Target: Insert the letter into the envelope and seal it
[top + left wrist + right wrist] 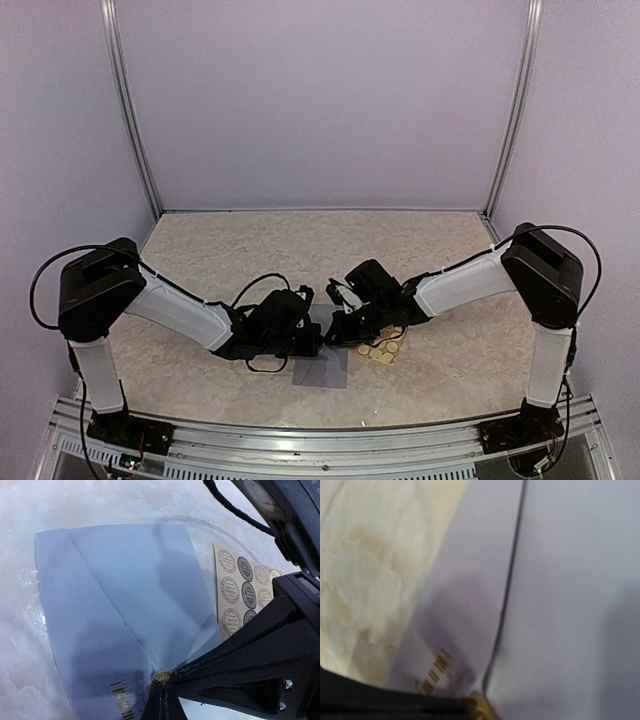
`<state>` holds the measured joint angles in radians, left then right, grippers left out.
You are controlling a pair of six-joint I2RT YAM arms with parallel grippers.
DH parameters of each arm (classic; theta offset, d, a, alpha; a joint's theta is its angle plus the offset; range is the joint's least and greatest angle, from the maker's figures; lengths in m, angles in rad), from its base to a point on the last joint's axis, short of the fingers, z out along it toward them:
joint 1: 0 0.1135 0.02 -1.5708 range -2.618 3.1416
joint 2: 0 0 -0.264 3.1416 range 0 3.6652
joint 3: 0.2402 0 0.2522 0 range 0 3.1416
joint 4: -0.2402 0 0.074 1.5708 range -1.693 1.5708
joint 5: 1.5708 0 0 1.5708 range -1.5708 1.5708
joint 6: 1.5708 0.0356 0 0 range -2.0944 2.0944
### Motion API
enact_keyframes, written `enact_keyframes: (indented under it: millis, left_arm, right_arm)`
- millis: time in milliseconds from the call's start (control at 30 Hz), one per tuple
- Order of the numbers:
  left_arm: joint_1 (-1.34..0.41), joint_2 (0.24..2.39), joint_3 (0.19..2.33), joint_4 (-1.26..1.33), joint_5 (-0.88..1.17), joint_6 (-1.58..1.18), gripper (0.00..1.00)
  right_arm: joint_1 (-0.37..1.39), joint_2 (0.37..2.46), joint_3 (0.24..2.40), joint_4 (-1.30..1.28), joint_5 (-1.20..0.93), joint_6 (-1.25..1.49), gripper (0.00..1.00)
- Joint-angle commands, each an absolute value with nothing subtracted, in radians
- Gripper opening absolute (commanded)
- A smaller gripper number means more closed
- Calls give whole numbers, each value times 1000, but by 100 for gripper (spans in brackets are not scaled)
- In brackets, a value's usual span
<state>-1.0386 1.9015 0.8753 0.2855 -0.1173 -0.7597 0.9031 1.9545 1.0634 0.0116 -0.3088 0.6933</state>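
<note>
The envelope [320, 373] is lying flat on the counter [300, 250] near its front edge, between the two arms and right under their tools. Its triangular flap is lying folded down over the body, and a small gold sticker [161, 676] is sitting right at the flap's tip. A printed barcode [122, 692] is showing just beside that tip.

The left tool [305, 338] is hanging low over the envelope's middle. It is clenched. The right tool [343, 318] is reaching in from the other side, low over the middle of the envelope. From its own camera the gold sticker is showing right at the bottom of the view beside a dark finger, but I cannot tell whether that tool is released or clenched.

A tan sheet of round stickers [378, 350] is lying just beside the envelope's right edge, under the right arm.
</note>
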Motion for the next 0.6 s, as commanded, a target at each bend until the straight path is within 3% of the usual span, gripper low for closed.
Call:
enact_keyframes:
  millis: [0, 567]
  left_arm:
    - [-1039, 1969, 860, 281, -100, -766, 0]
    - [-1052, 2006, 812, 149, -158, -777, 0]
  right_arm:
    - [911, 2010, 1056, -50, -274, 689, 0]
    - [907, 1968, 1051, -58, -138, 777, 0]
